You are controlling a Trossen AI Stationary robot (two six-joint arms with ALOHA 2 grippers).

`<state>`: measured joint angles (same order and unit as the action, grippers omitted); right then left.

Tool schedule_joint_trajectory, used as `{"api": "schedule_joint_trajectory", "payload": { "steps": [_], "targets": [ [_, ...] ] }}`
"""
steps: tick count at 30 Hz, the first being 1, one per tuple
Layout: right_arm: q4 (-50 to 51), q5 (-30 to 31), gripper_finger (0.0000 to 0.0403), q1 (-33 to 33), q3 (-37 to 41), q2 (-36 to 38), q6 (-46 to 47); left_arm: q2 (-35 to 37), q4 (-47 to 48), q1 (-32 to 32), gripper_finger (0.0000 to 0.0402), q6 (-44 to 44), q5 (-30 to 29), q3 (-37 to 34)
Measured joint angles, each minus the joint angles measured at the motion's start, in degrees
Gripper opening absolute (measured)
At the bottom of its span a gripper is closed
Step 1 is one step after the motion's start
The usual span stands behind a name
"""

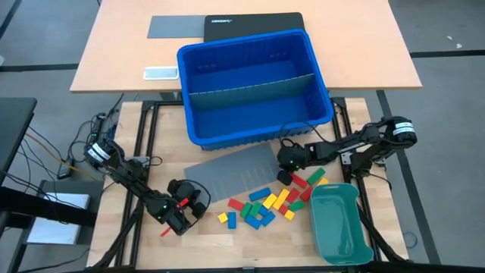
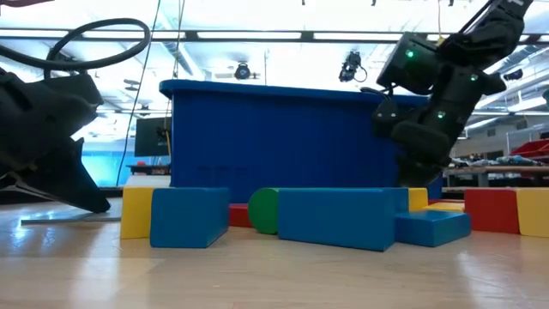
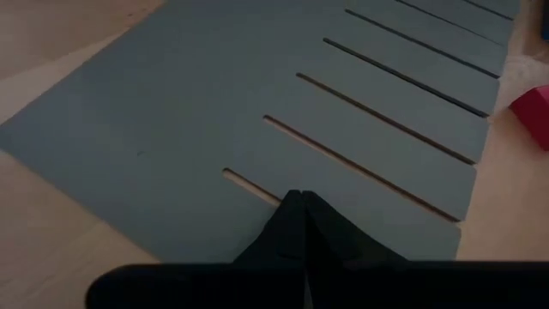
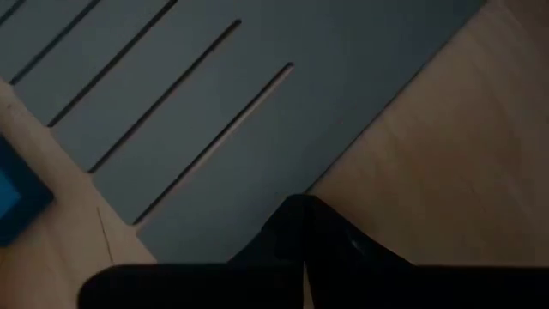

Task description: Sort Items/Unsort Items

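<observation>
We see small red, yellow, green, blue rectangular toy blocks [image 1: 267, 205] scattered beside flat grey slotted divider sheet [image 1: 231, 173]. Right gripper [image 1: 285, 176], left gripper [image 1: 198, 199] at sheet's edges, both pinched closed, empty.

Lab or workshop, ceiling strip lights [image 2: 257, 36], equipment benches [image 2: 493, 172]

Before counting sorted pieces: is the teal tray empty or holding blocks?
Empty. From above, the teal tray shows only its bare inside; the blocks lie loose on the table beside it.
</observation>
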<state>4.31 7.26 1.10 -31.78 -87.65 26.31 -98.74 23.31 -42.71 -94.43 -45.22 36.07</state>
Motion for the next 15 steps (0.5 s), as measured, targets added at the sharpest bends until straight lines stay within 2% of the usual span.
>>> {"api": "schedule_joint_trajectory", "payload": {
  "steps": [15],
  "targets": [
    [-2.39,-2.14,0.0,0.04,-0.71,-0.66,0.26,0.0,-0.23,0.19,0.0001,-0.07,-1.52,-0.11]
  ]
}}
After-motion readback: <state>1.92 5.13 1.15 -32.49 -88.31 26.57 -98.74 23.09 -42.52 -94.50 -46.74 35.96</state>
